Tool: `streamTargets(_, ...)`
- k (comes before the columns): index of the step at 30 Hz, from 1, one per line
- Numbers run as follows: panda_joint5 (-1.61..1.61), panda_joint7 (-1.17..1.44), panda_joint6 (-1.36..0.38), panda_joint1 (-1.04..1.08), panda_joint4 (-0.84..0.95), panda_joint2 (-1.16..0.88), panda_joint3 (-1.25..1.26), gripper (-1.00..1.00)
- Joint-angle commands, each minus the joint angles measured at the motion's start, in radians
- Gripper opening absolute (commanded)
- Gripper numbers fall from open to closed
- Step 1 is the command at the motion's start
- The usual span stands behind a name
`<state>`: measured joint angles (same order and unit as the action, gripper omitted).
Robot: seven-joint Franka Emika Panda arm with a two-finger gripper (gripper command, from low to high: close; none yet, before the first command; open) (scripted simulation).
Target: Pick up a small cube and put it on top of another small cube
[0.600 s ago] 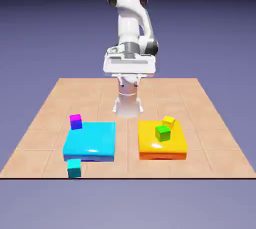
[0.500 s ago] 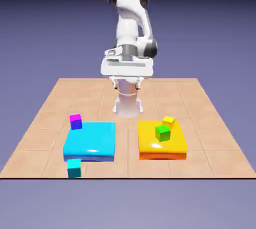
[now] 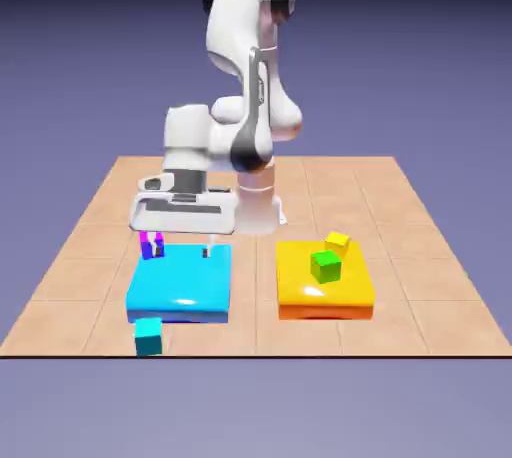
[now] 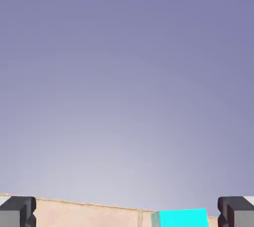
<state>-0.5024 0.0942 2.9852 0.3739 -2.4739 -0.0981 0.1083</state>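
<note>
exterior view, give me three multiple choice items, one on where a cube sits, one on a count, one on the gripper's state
1. Where is the green cube?
A. on the orange slab
B. on the cyan slab
C. on the bare table

2. How many small cubes show?
A. two
B. four
C. six

3. The gripper is
A. shut on the teal cube
B. open and empty
C. shut on nothing

Key: 1 A, it rests on orange beside the yellow cube; 2 B, green, yellow, teal, magenta cube; 3 B, fingers stand wide apart with nothing between.
</note>
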Motion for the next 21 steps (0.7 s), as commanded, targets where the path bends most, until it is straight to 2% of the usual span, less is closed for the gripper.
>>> streamTargets(1, -0.026, 0.044, -0.003, 0.017, 0.018, -0.035, 0.006, 0.00)
streamTargets(8, -0.209, 0.348, -0.022, 0.156, 0.140, -0.278, 0.045, 0.00)
streamTargets(10, -0.217, 0.361, -0.022, 0.162, 0.145, -0.289, 0.047, 0.00)
streamTargets(16, -0.265, 0.438, 0.097, 0.221, 0.256, -0.504, 0.137, 0.00)
streamTargets(17, -0.265, 0.438, 0.097, 0.221, 0.256, -0.504, 0.137, -1.00)
streamTargets(21, -0.241, 0.399, 0.037, 0.191, 0.200, -0.395, 0.092, -1.00)
